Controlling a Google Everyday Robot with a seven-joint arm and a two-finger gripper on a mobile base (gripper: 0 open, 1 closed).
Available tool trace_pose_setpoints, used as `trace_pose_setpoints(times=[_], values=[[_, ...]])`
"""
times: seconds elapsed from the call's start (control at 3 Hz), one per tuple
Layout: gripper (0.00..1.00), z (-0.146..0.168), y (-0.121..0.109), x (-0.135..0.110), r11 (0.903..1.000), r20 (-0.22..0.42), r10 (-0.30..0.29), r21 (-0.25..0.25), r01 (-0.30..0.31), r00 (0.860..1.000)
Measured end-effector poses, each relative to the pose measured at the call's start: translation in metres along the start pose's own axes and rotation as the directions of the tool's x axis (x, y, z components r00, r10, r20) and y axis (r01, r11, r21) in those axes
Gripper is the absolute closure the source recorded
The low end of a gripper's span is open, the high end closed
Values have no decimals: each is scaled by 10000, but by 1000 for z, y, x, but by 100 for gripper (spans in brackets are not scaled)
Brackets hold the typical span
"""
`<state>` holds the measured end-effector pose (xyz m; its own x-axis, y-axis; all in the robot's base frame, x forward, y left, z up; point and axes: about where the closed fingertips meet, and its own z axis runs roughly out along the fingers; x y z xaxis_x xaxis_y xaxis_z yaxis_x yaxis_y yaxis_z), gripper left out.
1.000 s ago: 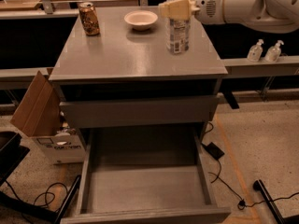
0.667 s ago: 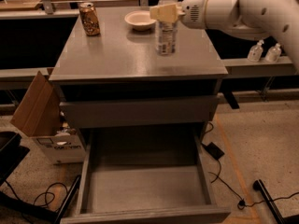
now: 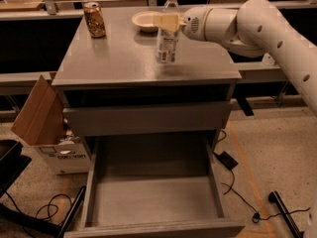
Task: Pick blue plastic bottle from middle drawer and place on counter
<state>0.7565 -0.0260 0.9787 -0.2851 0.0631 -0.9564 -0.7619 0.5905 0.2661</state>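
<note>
The blue plastic bottle (image 3: 167, 39), clear with a white cap and a pale label, stands upright over the middle of the counter (image 3: 119, 58). Its base is at or just above the surface. My gripper (image 3: 166, 21) reaches in from the right on a white arm and is shut on the bottle's upper part, below the cap. The middle drawer (image 3: 153, 202) is pulled out at the bottom of the cabinet, and nothing shows inside it.
A golden-brown can (image 3: 94, 19) stands at the counter's back left. A pale bowl (image 3: 144, 21) sits at the back, just behind the bottle. A cardboard box (image 3: 47, 128) leans left of the cabinet. Cables (image 3: 233, 182) lie on the floor to the right.
My gripper has carried the bottle leftwards and a little lower, from the counter's right side to its middle. The drawer, can and bowl have not moved.
</note>
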Motion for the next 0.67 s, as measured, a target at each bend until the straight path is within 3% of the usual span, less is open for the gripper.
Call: trace_pose_setpoints(times=[0.67], values=[[100, -1, 1, 8, 9960, 164, -796, 428, 789, 9967]])
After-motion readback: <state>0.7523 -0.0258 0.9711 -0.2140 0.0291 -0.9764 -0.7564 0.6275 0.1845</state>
